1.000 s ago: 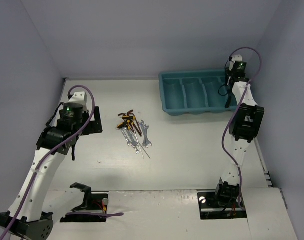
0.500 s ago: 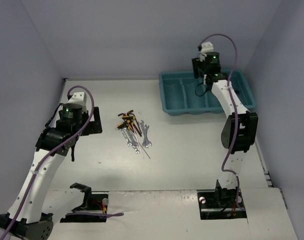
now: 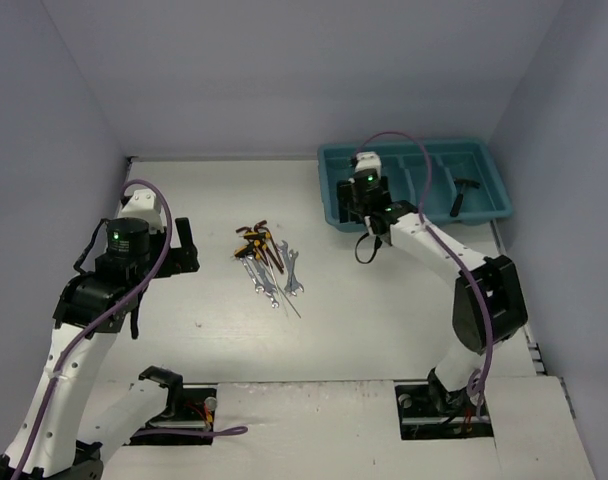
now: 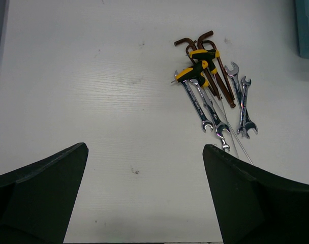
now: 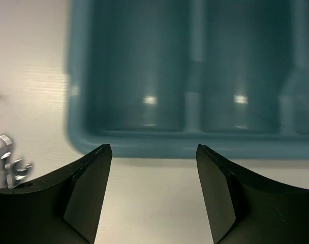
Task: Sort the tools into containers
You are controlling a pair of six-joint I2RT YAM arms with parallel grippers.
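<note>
While a small black hammer-like tool (image 3: pixel 464 192) already lies in the rightmost compartment of the teal tray (image 5: pixel 144 145), the other tools sit heaped mid-counter (image 3: pixel 384 300). Silver wrenches (image 4: pixel 244 101), reddish-brown hex keys (image 4: pixel 220 76) and yellow-and-black pieces (image 4: pixel 203 53) overlap and will likely need picking apart. The right gripper (image 5: pixel 153 198) hovers over the tray's near-left corner, fingers spread and empty, apparently facing the tray. The left gripper (image 4: pixel 144 198) hangs well apart from it, fingers wide, holding nothing.
</note>
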